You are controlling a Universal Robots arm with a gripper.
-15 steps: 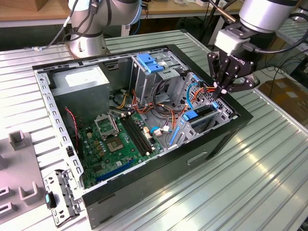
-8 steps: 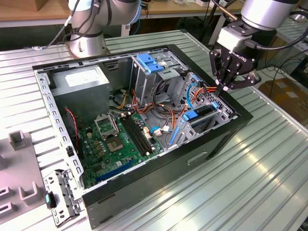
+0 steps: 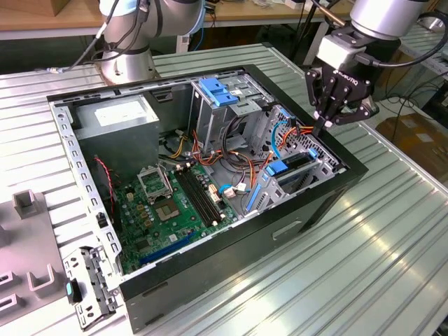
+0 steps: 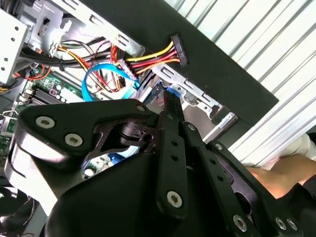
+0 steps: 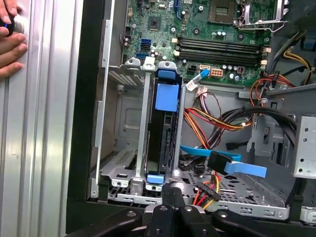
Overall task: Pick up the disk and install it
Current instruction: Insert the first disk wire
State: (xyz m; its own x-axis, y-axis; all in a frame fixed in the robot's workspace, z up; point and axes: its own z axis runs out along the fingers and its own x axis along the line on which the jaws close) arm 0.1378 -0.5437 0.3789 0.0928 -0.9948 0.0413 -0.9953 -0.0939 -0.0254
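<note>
The disk [image 5: 164, 133] stands on edge in the metal bay [image 5: 121, 148] at the case's corner, with blue rail tabs at both ends. In the exterior view the disk [image 3: 292, 165] sits in that bay at the case's right end. My gripper [image 3: 323, 127] hangs just above the bay's far end, shut, with its black fingers pressed together and nothing between them. In the first wrist view the gripper [image 5: 171, 192] has its tips at the bay's edge, close to the disk's blue end tab. In the second wrist view the gripper [image 4: 171, 104] points at that blue tab.
The open black case [image 3: 336, 203] lies on a ribbed metal table [image 3: 392, 280]. Inside are a green motherboard [image 3: 175, 203], a grey power-supply box [image 3: 115, 115], a drive cage with a blue handle [image 3: 217, 91] and loose cables [image 5: 222, 118]. A person's hand [image 5: 10, 44] rests beside the case.
</note>
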